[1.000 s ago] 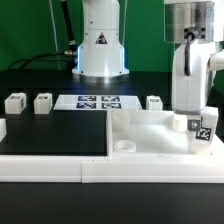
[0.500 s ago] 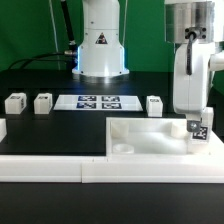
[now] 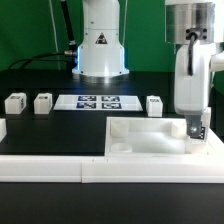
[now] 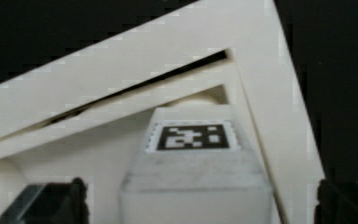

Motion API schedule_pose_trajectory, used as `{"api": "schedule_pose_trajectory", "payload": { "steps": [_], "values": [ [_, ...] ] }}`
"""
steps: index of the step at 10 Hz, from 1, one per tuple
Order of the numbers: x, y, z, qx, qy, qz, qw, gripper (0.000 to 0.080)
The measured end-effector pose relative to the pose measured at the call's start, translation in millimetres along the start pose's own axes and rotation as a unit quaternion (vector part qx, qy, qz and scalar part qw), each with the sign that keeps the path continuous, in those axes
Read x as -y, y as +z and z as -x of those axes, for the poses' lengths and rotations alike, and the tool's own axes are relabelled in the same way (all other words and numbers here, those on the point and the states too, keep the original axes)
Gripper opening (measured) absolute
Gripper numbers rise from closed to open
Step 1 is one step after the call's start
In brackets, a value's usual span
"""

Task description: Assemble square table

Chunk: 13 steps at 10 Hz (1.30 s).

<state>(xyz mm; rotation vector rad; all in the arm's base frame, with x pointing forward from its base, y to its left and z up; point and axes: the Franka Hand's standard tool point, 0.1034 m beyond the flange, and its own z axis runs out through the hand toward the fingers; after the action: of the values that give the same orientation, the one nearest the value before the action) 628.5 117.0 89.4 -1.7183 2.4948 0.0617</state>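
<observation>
The white square tabletop [image 3: 150, 137] lies rim-up against the front border wall, at the exterior view's right. My gripper [image 3: 195, 122] stands over its near right corner, open around a white leg [image 3: 197, 131] that is upright in that corner, its tag partly hidden behind a finger. In the wrist view the leg [image 4: 194, 150] with its tag sits between my dark fingers [image 4: 51, 205], inside the tabletop's corner rim [image 4: 247, 50]. Two loose legs [image 3: 14, 101] [image 3: 42, 101] stand at the left, and a third [image 3: 155, 103] stands behind the tabletop.
The marker board [image 3: 98, 101] lies flat between the loose legs. The long low white border wall [image 3: 60, 166] runs along the front. A white part [image 3: 2, 128] shows at the left edge. The robot base [image 3: 100, 50] stands at the back.
The leg between my fingers has turned and sunk a little into the corner; its tag still faces the camera, partly hidden behind a finger. The arm has stayed in place.
</observation>
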Motion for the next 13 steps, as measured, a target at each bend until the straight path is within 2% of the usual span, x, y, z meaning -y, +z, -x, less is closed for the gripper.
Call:
{"api": "schedule_pose_trajectory", "payload": {
  "steps": [1, 2, 13],
  "values": [
    [-1.3, -10.2, 4.2, 0.006, -0.002, -0.004, 1.0, 0.0648],
    [0.0, -11.1, 5.9, 0.007, -0.002, -0.005, 1.0, 0.0649],
    [-1.4, -5.3, 4.7, 0.003, -0.003, -0.001, 1.0, 0.0649]
  ]
}}
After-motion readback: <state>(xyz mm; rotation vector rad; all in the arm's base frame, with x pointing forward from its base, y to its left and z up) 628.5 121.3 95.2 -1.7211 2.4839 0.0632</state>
